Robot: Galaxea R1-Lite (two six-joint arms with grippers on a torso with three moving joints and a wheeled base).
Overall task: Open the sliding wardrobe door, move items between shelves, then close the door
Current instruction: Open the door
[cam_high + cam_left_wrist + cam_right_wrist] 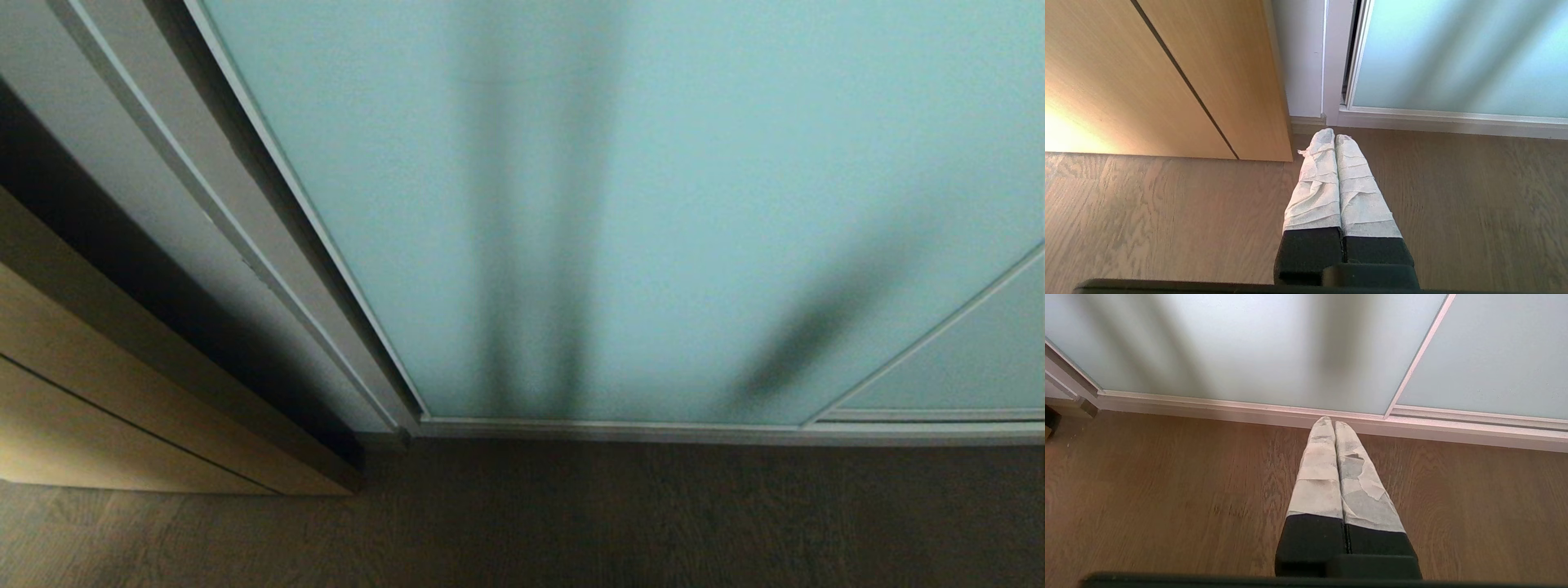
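Note:
The sliding wardrobe door (653,204) is a frosted pale blue-green glass panel in a slim silver frame, standing closed and filling most of the head view. It also shows in the left wrist view, door (1453,57), and the right wrist view, door (1249,343). Neither arm appears in the head view. My left gripper (1334,136) hangs above the wood floor near the door's left corner, its tape-wrapped fingers pressed together on nothing. My right gripper (1333,421) points at the door's bottom rail, also shut and empty. The items and shelves are hidden behind the door.
A beige wooden cabinet (106,392) stands left of the wardrobe, cabinet (1167,73). A grey-white wardrobe side post (245,220) lies between it and the door. A second glass panel (963,359) overlaps at the right. Brown wood-grain floor (571,523) runs along the bottom track.

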